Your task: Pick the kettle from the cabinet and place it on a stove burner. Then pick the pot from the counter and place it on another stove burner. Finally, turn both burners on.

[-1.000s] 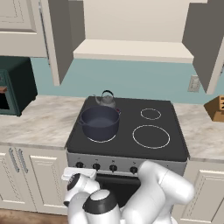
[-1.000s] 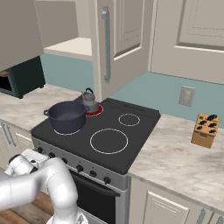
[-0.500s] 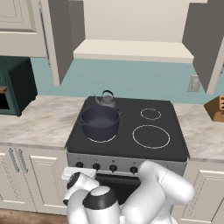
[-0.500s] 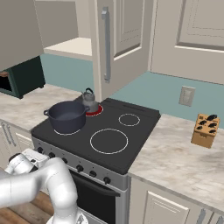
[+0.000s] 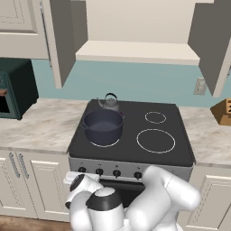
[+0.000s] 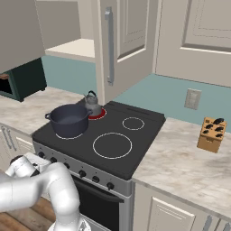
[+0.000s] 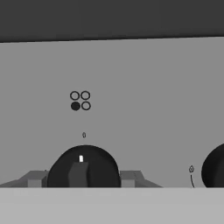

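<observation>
The kettle [image 5: 108,103] [image 6: 92,103] stands on the rear left stove burner [image 6: 98,114], which glows red beneath it. In front of it the pot [image 5: 103,127] [image 6: 69,119] rests on the front left burner. Both right-hand burner rings [image 5: 155,140] are bare. My gripper [image 5: 72,178] [image 6: 32,161] [image 7: 83,178] is low at the stove's front panel, shut on the leftmost knob [image 7: 83,168], a finger against each side of it. Above, the cabinet [image 5: 135,52] stands open with a bare shelf.
More knobs [image 5: 116,173] run along the panel, one [image 7: 214,171] just right of the held knob. A dark green oven [image 5: 13,88] sits on the counter [image 5: 40,126] at left, a knife block [image 6: 212,134] at right. Open cabinet doors [image 6: 119,40] hang above.
</observation>
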Controlling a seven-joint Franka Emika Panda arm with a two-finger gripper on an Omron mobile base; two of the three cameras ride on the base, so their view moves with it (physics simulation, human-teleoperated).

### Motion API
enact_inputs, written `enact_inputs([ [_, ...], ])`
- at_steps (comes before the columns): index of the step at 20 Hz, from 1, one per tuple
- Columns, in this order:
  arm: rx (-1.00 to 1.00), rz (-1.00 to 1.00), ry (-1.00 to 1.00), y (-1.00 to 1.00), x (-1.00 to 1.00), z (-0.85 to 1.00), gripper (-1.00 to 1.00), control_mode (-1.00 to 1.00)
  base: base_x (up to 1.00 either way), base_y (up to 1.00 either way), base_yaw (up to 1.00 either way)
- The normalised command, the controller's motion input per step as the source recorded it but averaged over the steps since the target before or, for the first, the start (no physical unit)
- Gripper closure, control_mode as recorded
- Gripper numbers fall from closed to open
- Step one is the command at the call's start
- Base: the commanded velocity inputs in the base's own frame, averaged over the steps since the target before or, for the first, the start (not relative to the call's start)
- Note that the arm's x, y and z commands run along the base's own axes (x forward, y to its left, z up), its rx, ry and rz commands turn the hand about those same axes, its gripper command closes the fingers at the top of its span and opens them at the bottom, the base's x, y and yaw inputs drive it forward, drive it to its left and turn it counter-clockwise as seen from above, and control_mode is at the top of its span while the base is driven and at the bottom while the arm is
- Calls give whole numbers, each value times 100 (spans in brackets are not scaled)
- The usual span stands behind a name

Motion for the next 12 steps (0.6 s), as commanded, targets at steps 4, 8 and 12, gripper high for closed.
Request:
enact_inputs([
  [4,-47,-23,13,4,-38,22,100,-100,0,0,0],
  [8,-46,-20,6,16,-36,1,100,-100,0,0,0],
  [12,-43,-16,1,33,-40,0,100,-100,0,0,0],
])
